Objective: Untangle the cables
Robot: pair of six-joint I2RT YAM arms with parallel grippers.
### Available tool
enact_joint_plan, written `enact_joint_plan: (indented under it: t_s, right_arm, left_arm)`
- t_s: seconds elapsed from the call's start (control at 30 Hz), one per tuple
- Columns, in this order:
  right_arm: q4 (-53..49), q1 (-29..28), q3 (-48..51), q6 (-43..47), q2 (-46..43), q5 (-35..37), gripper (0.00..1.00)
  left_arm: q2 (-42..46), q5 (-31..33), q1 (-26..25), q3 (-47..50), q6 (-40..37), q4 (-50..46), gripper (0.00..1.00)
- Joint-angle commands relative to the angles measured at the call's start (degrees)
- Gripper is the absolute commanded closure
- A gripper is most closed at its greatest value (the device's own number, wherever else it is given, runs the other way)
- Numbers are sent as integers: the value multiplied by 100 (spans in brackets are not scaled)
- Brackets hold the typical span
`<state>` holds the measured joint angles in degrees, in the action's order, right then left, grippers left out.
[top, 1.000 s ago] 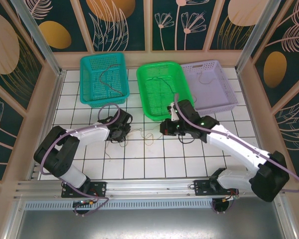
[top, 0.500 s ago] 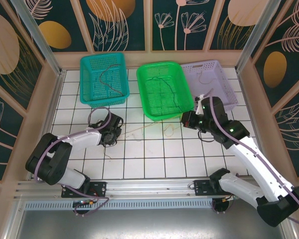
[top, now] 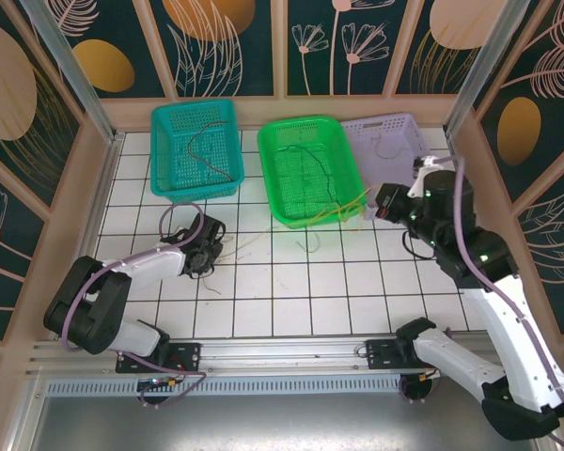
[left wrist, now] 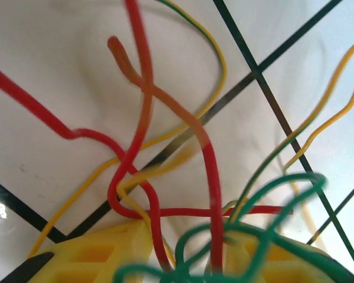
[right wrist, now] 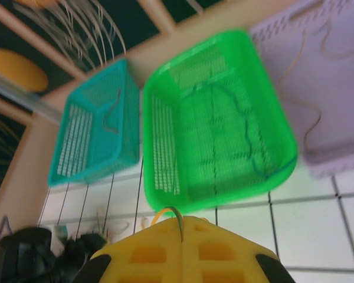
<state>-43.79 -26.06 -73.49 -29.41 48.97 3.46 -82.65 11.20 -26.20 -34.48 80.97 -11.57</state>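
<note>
We see the cables (left wrist: 211, 177) as a loose tangle of red, yellow and green on the white tiled table (top: 291, 301). In the overhead view the tangle sits left of centre, right against the left gripper (top: 210, 252). In that gripper's wrist view its yellow fingers (left wrist: 94, 256) stand apart at the bottom edge. Red and green loops pass through the gap, and we see none of them pinched. Right of centre, just off the lower right corner of the green basket (top: 274, 178), the right gripper (top: 380, 202) is clamped on one thin strand (right wrist: 180, 227), which comes out of the seam between its closed jaws. The teal basket (top: 157, 150) sits at upper left and the purple basket (top: 399, 169) at upper right. Each of the three baskets has a thin wire lying inside.
</note>
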Motion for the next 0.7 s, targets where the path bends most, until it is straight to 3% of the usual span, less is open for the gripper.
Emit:
enact_joint_plan:
  t_s: [0.0,0.4,0.53,0.67]
  right_arm:
    - [67,49,-596,272,-67,691,100]
    - [177,47,-1344,548,131,842,100]
    - [340,49,-1543,591,288,575,100]
    - [685,49,-1612,496,478,-160,100]
  left_arm:
    - [-127,650,208,233,-282,-785,63]
    - [-316,605,327,74,-587,-697,61]
    - [-103,376,326,-301,-807,-803,48]
    - [332,30,326,-929,-907,-1123,40]
